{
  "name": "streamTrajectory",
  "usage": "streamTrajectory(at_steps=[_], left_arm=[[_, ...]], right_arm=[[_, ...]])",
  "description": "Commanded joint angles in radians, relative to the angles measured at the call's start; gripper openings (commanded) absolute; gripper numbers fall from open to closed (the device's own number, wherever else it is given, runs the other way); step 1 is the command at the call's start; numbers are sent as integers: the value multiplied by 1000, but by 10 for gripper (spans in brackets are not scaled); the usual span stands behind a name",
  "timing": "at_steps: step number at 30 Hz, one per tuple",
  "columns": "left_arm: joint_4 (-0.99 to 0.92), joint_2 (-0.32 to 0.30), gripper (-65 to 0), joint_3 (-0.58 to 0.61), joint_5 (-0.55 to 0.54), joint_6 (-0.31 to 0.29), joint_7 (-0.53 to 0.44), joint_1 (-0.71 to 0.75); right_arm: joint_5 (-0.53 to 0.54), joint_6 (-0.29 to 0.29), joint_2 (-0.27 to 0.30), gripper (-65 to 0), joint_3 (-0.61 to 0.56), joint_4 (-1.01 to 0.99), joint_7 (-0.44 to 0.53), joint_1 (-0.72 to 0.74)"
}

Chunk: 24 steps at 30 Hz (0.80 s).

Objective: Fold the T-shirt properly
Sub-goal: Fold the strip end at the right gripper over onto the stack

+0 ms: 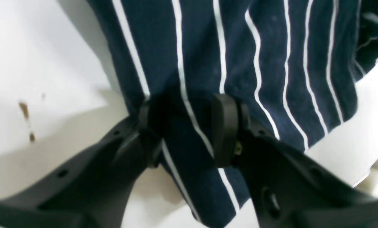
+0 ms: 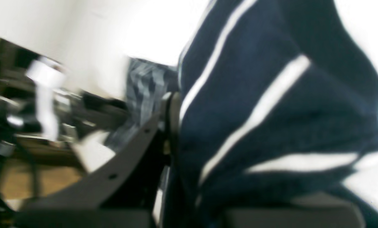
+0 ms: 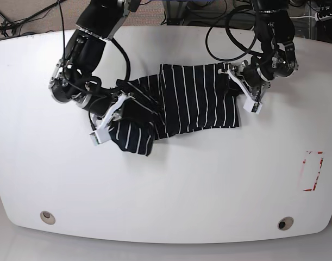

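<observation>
The T-shirt, dark navy with thin white stripes, lies partly spread in the middle of the white table. Its left part is bunched and crumpled. My left gripper is at the shirt's far right edge. In the left wrist view its fingers are part open at the striped cloth. My right gripper is at the bunched left side. In the blurred right wrist view one finger presses against lifted striped cloth, which hides the other finger.
A red marking lies near the table's right edge. Two round holes sit near the front edge. Cables hang at the back. A small brown stain is on the table beside the left gripper.
</observation>
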Motion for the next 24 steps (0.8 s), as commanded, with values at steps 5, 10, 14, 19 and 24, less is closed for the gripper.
streamTrajectory(at_steps=[5, 10, 14, 19, 24], left_arm=[[-9, 2, -413, 0, 82, 21, 91, 20], [-1, 2, -413, 0, 76, 19, 91, 20], [-1, 2, -413, 0, 75, 19, 91, 20], [-1, 2, -413, -2, 75, 18, 91, 20], [0, 2, -413, -2, 73, 15, 91, 18]], right_arm=[[26, 2, -23, -650, -141, -51, 105, 10], [23, 2, -23, -620, -241, -131, 200, 2], [23, 2, -23, -614, -266, -194, 219, 5], [21, 2, -23, -607, -333, -218, 274, 7], [21, 2, -21, -392, -390, -218, 280, 1]])
